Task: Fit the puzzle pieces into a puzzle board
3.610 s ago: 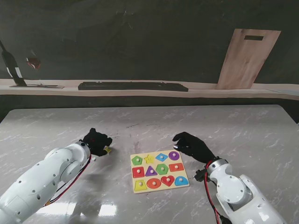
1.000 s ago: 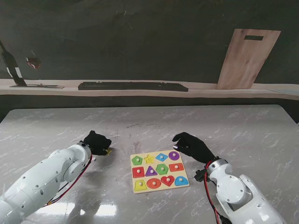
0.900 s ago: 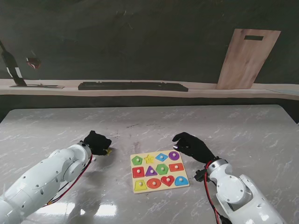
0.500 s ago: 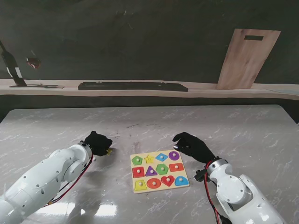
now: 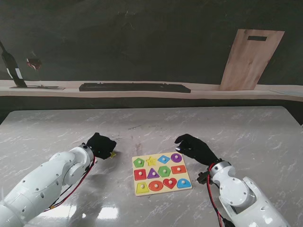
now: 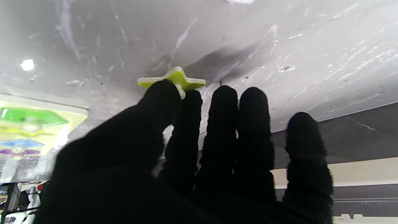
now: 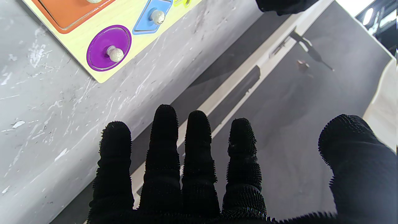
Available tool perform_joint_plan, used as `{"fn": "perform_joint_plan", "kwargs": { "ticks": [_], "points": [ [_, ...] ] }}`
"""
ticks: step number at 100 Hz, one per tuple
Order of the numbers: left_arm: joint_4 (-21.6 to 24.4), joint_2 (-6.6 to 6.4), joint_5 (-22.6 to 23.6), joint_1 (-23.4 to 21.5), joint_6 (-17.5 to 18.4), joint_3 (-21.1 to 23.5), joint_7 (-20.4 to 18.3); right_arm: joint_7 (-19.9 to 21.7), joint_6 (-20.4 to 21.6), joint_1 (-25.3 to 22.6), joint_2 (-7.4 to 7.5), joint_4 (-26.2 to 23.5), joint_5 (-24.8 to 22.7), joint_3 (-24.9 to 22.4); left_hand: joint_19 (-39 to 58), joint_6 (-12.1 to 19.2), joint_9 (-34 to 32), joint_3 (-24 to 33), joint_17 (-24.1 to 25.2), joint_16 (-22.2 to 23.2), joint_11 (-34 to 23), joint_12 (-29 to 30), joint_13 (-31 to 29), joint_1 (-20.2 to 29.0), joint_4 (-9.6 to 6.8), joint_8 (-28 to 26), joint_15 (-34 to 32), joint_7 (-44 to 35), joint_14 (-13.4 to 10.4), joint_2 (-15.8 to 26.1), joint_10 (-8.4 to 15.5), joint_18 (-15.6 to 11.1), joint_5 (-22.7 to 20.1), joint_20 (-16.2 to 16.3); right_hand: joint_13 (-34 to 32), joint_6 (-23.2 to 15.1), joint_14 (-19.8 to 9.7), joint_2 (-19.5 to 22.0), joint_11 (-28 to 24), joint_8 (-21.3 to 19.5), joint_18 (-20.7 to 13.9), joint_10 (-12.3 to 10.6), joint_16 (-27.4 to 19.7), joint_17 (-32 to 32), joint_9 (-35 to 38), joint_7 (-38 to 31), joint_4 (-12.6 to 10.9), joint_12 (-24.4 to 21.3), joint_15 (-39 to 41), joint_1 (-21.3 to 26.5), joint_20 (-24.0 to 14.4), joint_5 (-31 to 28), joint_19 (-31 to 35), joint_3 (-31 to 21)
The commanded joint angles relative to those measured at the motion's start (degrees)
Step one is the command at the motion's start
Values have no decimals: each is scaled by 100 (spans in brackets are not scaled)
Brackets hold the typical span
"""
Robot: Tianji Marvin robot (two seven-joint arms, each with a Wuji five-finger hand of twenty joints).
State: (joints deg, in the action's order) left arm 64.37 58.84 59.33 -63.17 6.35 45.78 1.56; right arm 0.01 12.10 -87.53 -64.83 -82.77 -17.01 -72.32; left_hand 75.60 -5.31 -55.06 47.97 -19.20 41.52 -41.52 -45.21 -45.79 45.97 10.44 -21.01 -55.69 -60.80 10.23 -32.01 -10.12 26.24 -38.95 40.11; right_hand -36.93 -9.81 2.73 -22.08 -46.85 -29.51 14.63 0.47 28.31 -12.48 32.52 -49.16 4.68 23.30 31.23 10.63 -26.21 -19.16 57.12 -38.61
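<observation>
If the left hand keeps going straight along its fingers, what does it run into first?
The marble table: the yellow star piece is already held just off it at the left hand's thumb and index tips, which pinch its knob. Beyond it, only bare marble shows; the puzzle board sits off to the side.

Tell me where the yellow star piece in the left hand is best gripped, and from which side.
Best taken by the peg knob on its face, pinched from above. The yellow star piece looks thin with splayed points and is held just above the marble table, so its edges offer little purchase. In the left wrist view the left hand already has thumb and index fingertip at that knob.
</observation>
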Motion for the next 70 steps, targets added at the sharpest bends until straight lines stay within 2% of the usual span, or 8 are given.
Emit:
{"fn": "perform_joint_plan", "kwargs": {
  "ticks": [1,34,70],
  "points": [
    [98,38,-24,0,82,10,24,4,-5,-33,-16,-13,-14,19,223,331,-186,392,36,94,-154,-130,-134,63,-118,-169,-188,-444,62,-25,-71,-455,-265,142,-87,-32,-13,128,-99,75,46,-109,32,30,99,59,-204,47,82,44,-64,-91,128,128],
    [218,133,-297,71,360,-40,135,3,0,-31,-17,-12,-9,18,210,309,-171,631,39,176,-224,-261,-106,-31,-204,-180,-276,-534,106,-65,-120,-391,-241,156,-83,-33,-6,132,-101,75,48,-105,32,31,99,56,-205,48,80,50,-64,-98,128,127],
    [123,287,-824,357,761,-410,218,-17,156,-112,-13,-47,1,-30,184,313,-103,567,68,222,-232,-329,-52,-9,-219,-196,-297,-544,118,4,-118,-375,-174,158,-92,-31,-18,130,-99,78,42,-113,30,27,109,63,-206,47,78,46,-64,-95,129,129]
  ]
}}
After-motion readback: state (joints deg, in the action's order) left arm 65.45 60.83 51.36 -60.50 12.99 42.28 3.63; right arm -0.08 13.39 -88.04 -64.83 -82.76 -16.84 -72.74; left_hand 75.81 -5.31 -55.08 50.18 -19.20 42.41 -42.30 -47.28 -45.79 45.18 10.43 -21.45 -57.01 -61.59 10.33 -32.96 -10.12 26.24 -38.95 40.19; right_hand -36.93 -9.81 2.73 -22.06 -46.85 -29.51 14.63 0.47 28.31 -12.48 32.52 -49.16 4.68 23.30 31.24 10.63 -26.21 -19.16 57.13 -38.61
